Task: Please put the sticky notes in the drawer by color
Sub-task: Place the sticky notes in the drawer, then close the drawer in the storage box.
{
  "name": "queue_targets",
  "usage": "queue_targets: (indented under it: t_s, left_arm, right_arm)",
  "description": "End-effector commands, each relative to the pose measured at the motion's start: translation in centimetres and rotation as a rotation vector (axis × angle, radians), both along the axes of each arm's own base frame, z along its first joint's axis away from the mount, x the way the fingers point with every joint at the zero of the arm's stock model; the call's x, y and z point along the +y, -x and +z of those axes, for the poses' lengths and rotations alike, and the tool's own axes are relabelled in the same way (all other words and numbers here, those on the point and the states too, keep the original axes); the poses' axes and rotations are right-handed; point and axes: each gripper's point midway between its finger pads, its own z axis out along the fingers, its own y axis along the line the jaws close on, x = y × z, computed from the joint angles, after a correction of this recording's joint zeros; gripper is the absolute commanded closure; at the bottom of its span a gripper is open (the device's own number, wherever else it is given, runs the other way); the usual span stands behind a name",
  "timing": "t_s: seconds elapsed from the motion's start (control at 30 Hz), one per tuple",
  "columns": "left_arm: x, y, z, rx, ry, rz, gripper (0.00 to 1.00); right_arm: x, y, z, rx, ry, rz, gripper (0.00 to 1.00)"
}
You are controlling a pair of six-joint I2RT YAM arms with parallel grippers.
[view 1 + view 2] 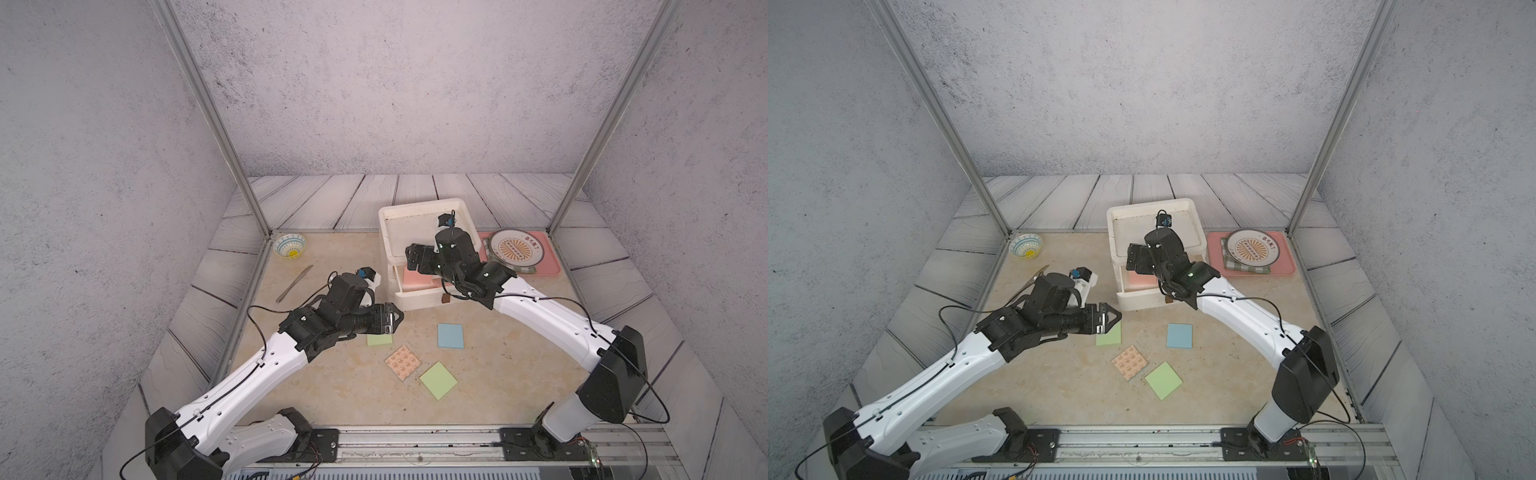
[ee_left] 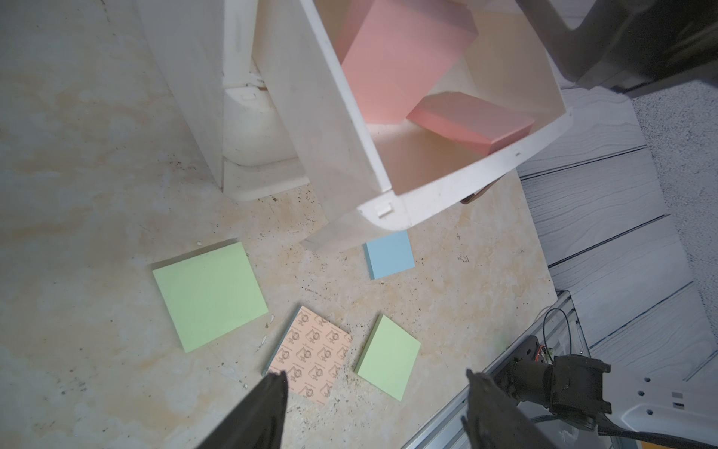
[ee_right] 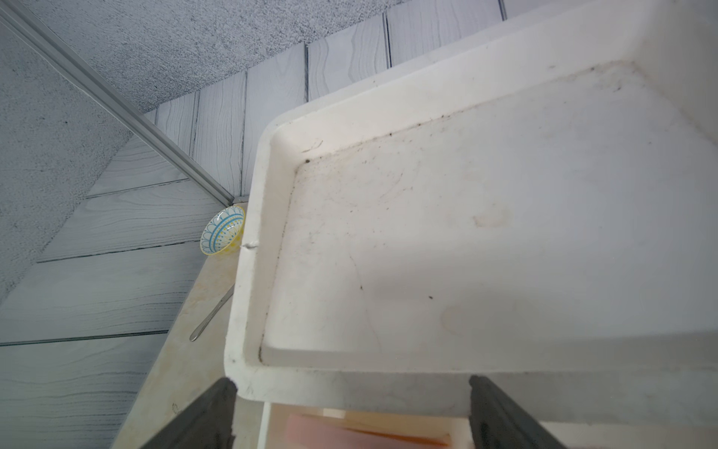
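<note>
The white drawer [image 1: 419,226] stands at the back middle, its drawer just under the lid pulled out. Two pink-toned sticky notes [image 2: 472,120] lie inside it, one [image 2: 400,66] leaning on the wall. My right gripper [image 1: 411,257] hangs open over that drawer at the lid's front edge [image 3: 349,388]. On the table lie a light green pad [image 2: 209,297], a blue pad [image 1: 450,336], a peach printed pad [image 1: 402,363] and another green pad [image 1: 438,380]. My left gripper [image 1: 399,316] is open and empty, just off the open drawer's front left corner, above the first green pad.
A patterned bowl [image 1: 290,246] and a knife [image 1: 294,284] lie at the back left. A pink tray [image 1: 550,259] to the right of the drawer holds a plate [image 1: 515,248] on a checked cloth [image 1: 515,269]. Metal posts stand at both back corners.
</note>
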Motion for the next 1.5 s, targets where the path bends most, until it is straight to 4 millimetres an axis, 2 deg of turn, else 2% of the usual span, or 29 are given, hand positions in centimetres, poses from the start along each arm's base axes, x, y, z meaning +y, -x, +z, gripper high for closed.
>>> queue_targets:
  t_s: [0.0,0.17,0.27,0.33,0.4,0.43,0.53,0.63,0.73,0.87,0.93,1.0,1.07,1.17,1.23,1.33,1.43,1.47]
  left_arm:
    - [0.1,0.0,0.2,0.000,0.009,0.001,0.23]
    - [-0.2,-0.1,-0.2,0.007,0.013,-0.003,0.23]
    - [-0.5,-0.2,-0.4,0.015,0.018,-0.006,0.23]
    - [-0.6,-0.3,-0.5,0.018,0.020,-0.007,0.23]
    - [-0.5,-0.2,-0.5,0.017,0.018,-0.005,0.23]
    - [-0.4,-0.2,-0.5,0.015,0.015,-0.005,0.23]
    - [0.0,-0.2,-0.6,0.009,0.000,0.004,0.23]
    - [1.0,-0.9,-0.5,-0.009,-0.029,0.027,0.23]
    - [2.6,-3.5,1.6,-0.048,-0.010,0.081,0.23]
    - [4.7,-9.1,6.4,-0.150,-0.038,0.152,0.22]
    - [4.5,-12.0,8.3,-0.180,-0.052,0.158,0.22]
    - [3.4,-15.1,9.6,-0.205,-0.049,0.146,0.22]
    - [2.2,-17.8,9.7,-0.206,-0.051,0.131,0.23]
    - [0.7,-21.3,8.4,-0.172,-0.073,0.118,0.25]
    - [-0.9,-22.9,7.5,-0.141,-0.055,0.081,0.30]
    - [-2.7,-24.1,7.3,-0.102,0.003,0.058,0.44]
    - [-4.0,-24.3,7.8,-0.126,0.011,0.049,0.47]
    - [-4.2,-24.3,7.8,-0.133,0.007,0.051,0.51]
  right_arm:
    - [-2.2,1.4,3.3,-0.063,0.018,-0.019,0.05]
    - [-3.9,3.9,4.0,-0.043,0.048,0.017,0.14]
    - [-4.4,5.4,3.8,-0.015,0.052,0.049,0.29]
    - [-4.3,6.7,3.0,0.029,0.030,0.090,0.43]
    - [-3.7,7.9,1.7,0.076,0.005,0.142,0.46]
    - [-3.8,8.5,1.0,0.104,0.004,0.157,0.49]
    - [-4.0,10.7,-0.7,0.185,-0.007,0.206,0.50]
    - [-4.7,12.9,-2.4,0.261,-0.021,0.234,0.54]
    - [-5.0,14.2,-4.4,0.287,-0.061,0.240,0.54]
    - [-6.0,14.0,-6.3,0.288,-0.033,0.193,0.54]
    - [-6.1,13.5,-6.6,0.279,-0.027,0.180,0.55]
    - [-5.9,13.0,-6.7,0.268,-0.022,0.173,0.55]
    - [-5.7,12.6,-6.7,0.258,-0.015,0.168,0.56]
    - [-5.3,12.4,-6.8,0.261,-0.015,0.180,0.56]
    - [-5.2,12.4,-7.2,0.267,-0.012,0.183,0.57]
    - [-5.2,12.5,-7.6,0.276,-0.007,0.188,0.58]
    - [-5.2,12.6,-8.2,0.278,-0.011,0.188,0.60]
    - [-5.1,12.6,-8.4,0.280,-0.009,0.189,0.60]
